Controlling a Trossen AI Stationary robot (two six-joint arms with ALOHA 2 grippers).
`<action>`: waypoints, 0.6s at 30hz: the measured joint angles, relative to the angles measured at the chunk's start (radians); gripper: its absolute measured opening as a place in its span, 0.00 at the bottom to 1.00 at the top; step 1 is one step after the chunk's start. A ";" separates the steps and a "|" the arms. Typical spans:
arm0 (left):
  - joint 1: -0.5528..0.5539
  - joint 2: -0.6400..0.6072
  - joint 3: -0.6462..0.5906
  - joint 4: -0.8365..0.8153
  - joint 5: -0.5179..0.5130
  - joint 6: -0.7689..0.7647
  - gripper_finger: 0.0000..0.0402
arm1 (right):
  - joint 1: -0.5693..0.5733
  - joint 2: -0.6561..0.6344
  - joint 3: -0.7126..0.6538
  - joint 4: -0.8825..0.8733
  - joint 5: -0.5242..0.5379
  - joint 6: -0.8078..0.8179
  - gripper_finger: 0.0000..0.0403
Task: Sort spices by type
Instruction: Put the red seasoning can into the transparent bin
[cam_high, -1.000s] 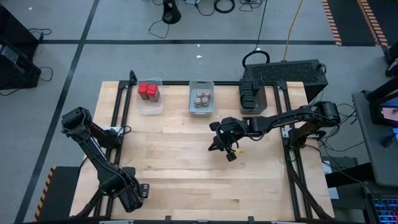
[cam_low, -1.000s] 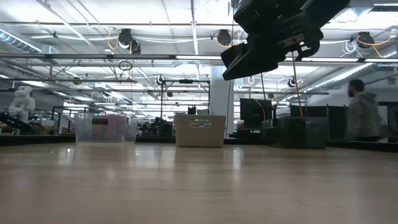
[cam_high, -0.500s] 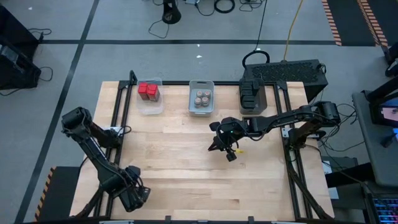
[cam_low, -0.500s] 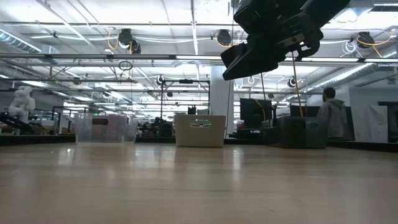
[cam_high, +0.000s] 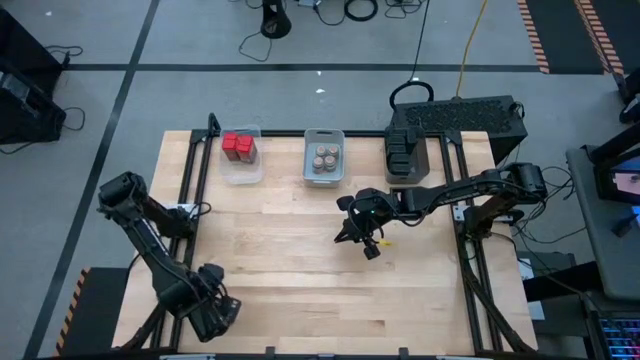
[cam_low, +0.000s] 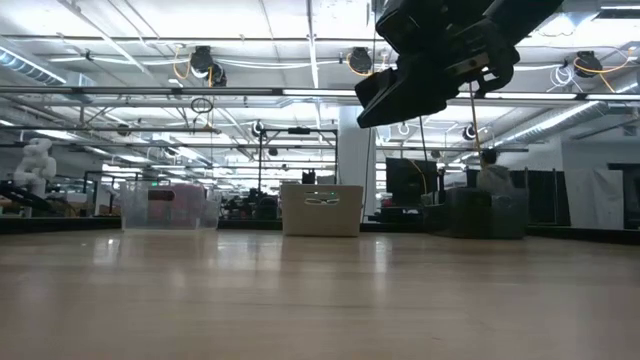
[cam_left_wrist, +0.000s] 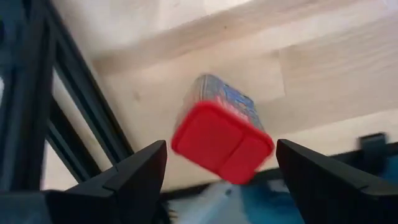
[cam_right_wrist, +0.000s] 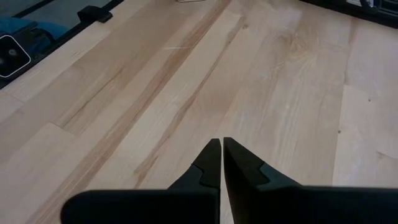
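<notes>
Pale butcher-block planks make up the table (cam_high: 300, 250), and along its far edge sit three bins; take the middle bin (cam_high: 324, 157) as the landmark. It holds the round brownish-topped jars (cam_high: 324, 158); the clear bin (cam_high: 241, 155) just to its left holds red blocks (cam_high: 238, 146), and the dark bin (cam_high: 405, 155) to its right holds dark grey blocks, hard to count. One spice is not yet sorted: a red-capped box (cam_left_wrist: 222, 137) stands upright at the table's near left corner, diagonally well away from the middle bin. The left gripper (cam_left_wrist: 217, 168) hovers there with its fingers spread wide on either side of the box, apparently not touching it. The right gripper (cam_high: 360, 238) waits near and slightly right of the middle bin, above bare wood, fingers pressed together on nothing. The step in hand looks like picking up this last red box; the next move calls for lowering, closing squarely on its sides, then carrying it across to the clear bin.
</notes>
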 joint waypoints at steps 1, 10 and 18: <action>-0.007 0.000 0.008 0.000 -0.002 -0.052 0.77 | 0.000 0.000 0.000 0.000 0.000 0.000 0.00; -0.042 0.055 0.019 0.078 0.021 -0.239 0.77 | 0.000 0.000 0.000 -0.007 0.000 0.000 0.00; -0.046 0.079 0.019 0.228 -0.165 -0.160 0.77 | 0.000 0.000 0.000 -0.018 -0.011 -0.038 0.00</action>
